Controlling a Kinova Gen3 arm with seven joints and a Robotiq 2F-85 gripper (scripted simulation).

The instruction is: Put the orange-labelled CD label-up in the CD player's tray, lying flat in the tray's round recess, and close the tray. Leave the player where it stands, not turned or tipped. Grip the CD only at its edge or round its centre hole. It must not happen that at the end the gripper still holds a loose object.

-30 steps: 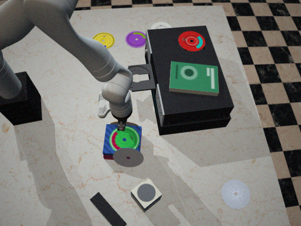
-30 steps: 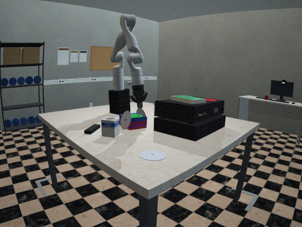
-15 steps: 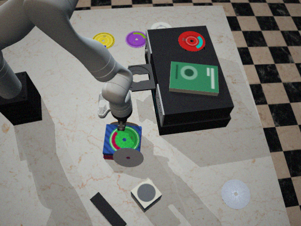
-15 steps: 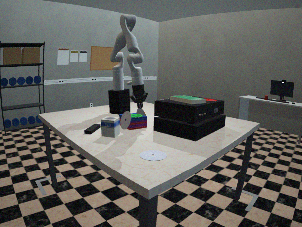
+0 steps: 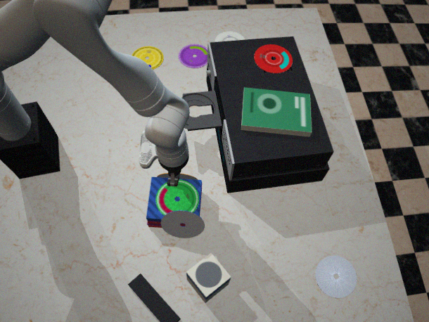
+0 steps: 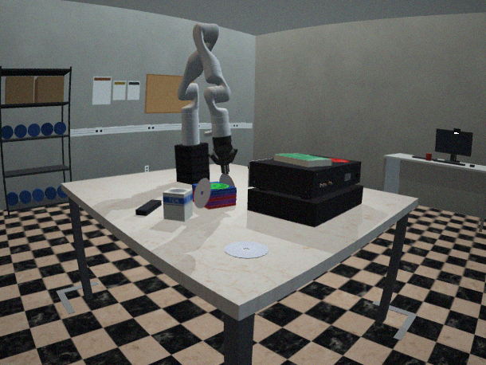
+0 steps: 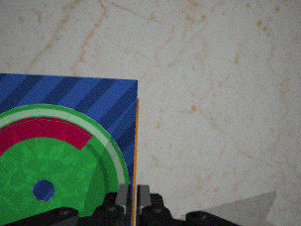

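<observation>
Wrist view: the orange CD (image 5: 190, 176) (image 6: 228, 180) (image 7: 137, 144) stands upright beside the stripy blue case (image 5: 153, 202) (image 6: 234, 187) (image 7: 74, 89), between the pincer (image 5: 173, 183) (image 6: 225, 173) (image 7: 134, 200)'s nearly closed tips; I can't tell if they pinch it. The worktop (image 5: 105, 214) (image 6: 239, 283) (image 7: 223, 64) looks like pale stone; the floor (image 5: 387, 112) (image 6: 159, 319) is checkered.

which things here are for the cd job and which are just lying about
For the job:
- orange-labelled CD
- CD player
- tray
- gripper

Lying about:
- green, yellow, purple, red discs
- grey standing disc
- two pale discs
- case stack
- green book
- white-and-blue box
- black bar
</observation>
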